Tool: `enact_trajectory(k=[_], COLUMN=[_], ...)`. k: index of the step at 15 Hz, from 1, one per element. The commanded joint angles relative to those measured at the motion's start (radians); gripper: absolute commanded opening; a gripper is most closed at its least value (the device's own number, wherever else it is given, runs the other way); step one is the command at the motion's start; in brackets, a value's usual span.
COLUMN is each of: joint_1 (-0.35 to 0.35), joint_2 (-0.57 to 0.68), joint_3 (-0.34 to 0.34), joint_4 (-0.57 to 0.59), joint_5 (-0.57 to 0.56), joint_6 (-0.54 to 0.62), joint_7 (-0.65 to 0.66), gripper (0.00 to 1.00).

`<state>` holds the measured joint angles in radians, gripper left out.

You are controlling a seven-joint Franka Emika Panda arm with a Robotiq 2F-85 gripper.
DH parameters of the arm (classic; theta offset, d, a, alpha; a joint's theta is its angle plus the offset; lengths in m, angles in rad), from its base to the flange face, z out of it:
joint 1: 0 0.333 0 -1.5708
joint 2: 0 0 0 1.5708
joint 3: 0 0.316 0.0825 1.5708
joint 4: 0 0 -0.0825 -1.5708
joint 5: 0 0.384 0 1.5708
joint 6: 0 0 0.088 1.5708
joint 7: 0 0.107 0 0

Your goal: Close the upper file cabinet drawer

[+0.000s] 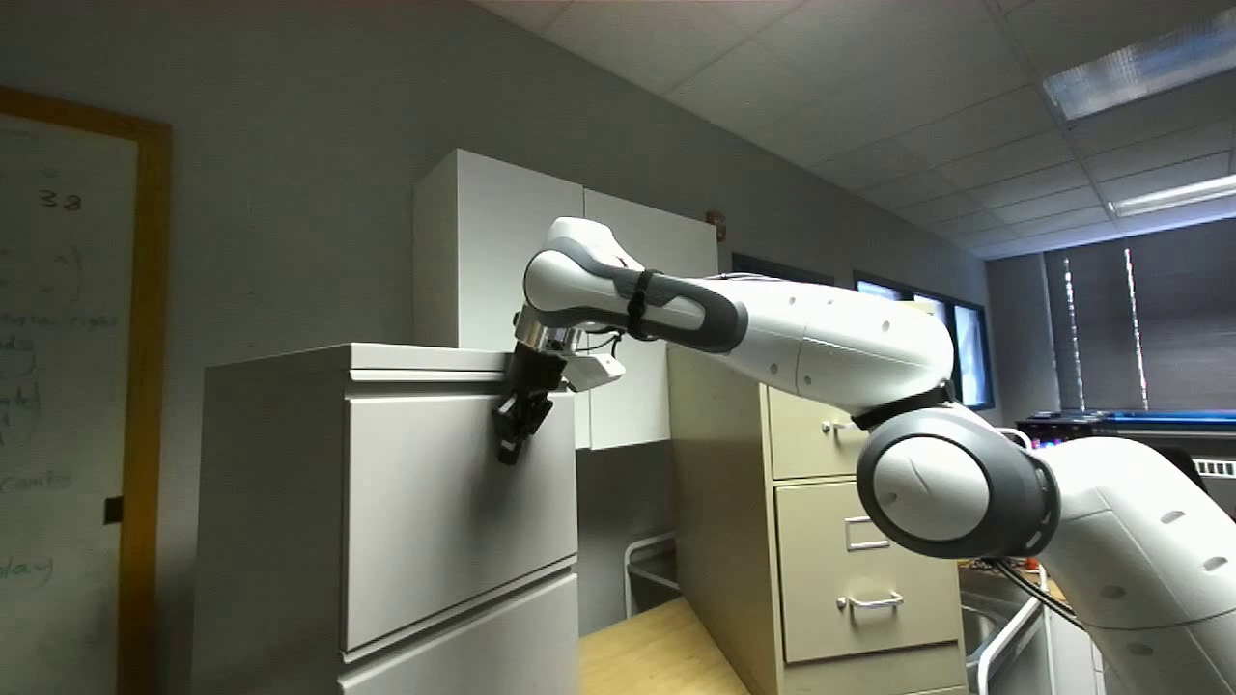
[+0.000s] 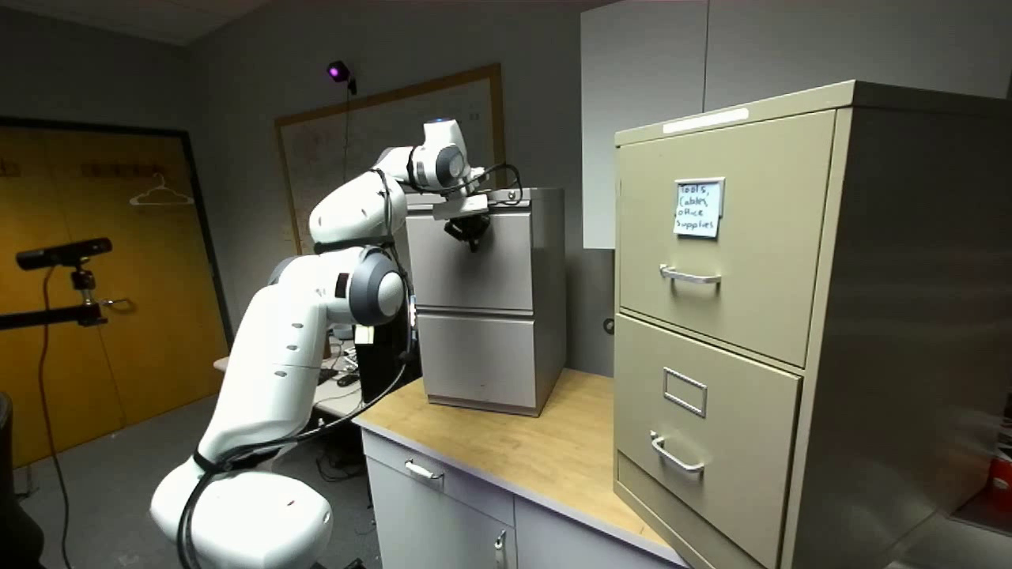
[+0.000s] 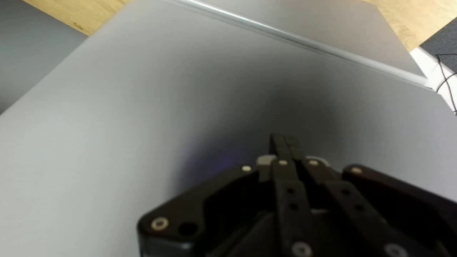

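Observation:
The light grey-white file cabinet [image 1: 266,521] stands on a wooden counter, and it also shows in an exterior view [image 2: 549,292]. The upper file cabinet drawer [image 1: 425,512] shows its plain flat front in both exterior views [image 2: 466,280] and fills most of the wrist view [image 3: 107,117]. Its front looks about flush with the cabinet, and no dark interior shows. My gripper [image 1: 509,454] is tilted down against or just before the upper part of this front; I cannot tell whether it touches. In the wrist view the gripper's fingertips [image 3: 286,141] are together, with nothing between them.
The lower drawer [image 2: 478,359] sits below. A beige cabinet [image 2: 719,316] with handles stands on the same counter [image 2: 490,431]. A white two-door cupboard [image 1: 517,251] hangs on the wall behind. A camera on a stand [image 2: 63,254] is at the side.

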<state>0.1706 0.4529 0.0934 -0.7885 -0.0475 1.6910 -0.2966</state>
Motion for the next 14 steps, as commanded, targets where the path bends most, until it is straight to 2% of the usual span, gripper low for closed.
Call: enact_trajectory(k=[1, 14], joint_1=[0.008, 0.009], joint_2=[0.063, 0.070], joint_3=[-0.003, -0.003], joint_4=[0.082, 0.095], joint_5=[-0.011, -0.011], joint_6=[0.035, 0.027], joint_7=[0.000, 0.000], gripper=[0.00, 0.00])
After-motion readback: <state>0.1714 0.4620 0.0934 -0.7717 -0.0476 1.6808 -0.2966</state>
